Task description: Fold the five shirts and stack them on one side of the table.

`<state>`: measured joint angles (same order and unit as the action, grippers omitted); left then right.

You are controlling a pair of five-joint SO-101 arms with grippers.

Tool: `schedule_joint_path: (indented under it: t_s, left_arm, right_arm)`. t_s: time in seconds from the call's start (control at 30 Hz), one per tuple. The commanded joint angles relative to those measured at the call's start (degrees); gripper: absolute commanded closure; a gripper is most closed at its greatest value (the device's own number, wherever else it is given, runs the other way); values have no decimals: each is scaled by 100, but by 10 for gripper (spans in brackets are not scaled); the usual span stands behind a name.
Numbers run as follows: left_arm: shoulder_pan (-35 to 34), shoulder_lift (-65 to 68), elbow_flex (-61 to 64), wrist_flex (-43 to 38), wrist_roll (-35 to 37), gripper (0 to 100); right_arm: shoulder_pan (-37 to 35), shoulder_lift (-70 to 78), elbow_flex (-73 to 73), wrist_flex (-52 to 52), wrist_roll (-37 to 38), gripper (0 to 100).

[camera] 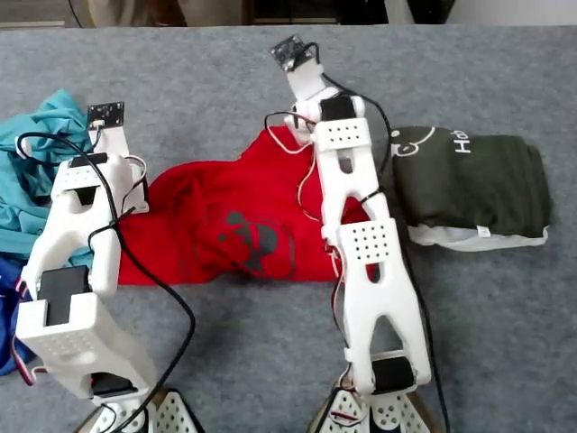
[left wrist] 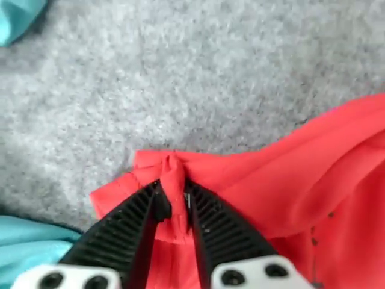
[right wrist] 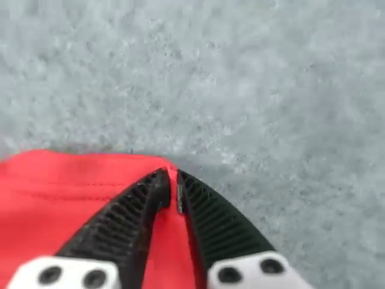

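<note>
A red shirt [camera: 234, 230] with a dark print lies spread across the middle of the grey table. My left gripper [left wrist: 174, 201] is shut on a bunched corner of the red shirt [left wrist: 289, 174] at its left end. My right gripper [right wrist: 171, 186] is shut on the red shirt's [right wrist: 66, 186] far edge, near the table's back. In the high view the left arm [camera: 77, 225] stands at the shirt's left end and the right arm [camera: 347, 171] crosses over its right part. A folded dark green shirt [camera: 473, 185] rests on a folded white one [camera: 469, 237] at the right.
Loose teal shirts [camera: 32, 171] lie in a heap at the left edge, with blue cloth [camera: 7, 307] below them. Teal cloth [left wrist: 24, 253] shows beside my left gripper. Bare grey table [camera: 270, 352] lies in front of the red shirt and behind it.
</note>
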<state>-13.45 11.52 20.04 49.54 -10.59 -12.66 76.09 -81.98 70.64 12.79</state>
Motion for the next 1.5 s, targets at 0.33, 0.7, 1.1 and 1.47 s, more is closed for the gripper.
schedule_joint_path:
  t_s: [0.33, 0.7, 1.1, 1.47]
  left_arm:
    - [229, -734, -2831, 2110, 378, 982]
    - [475, -2404, -7411, 4651, 35, 981]
    - [440, -3776, -8624, 5116, 26, 981]
    - [492, -6316, -5284, 5116, 26, 981]
  right_arm:
    - [189, -2721, -1349, 1451, -545, 997]
    - [382, -6053, -1297, 765, -1354, 997]
    - [1059, -8857, -180, 316, -1503, 997]
    - [1042, -10422, 2114, -466, -1240, 996]
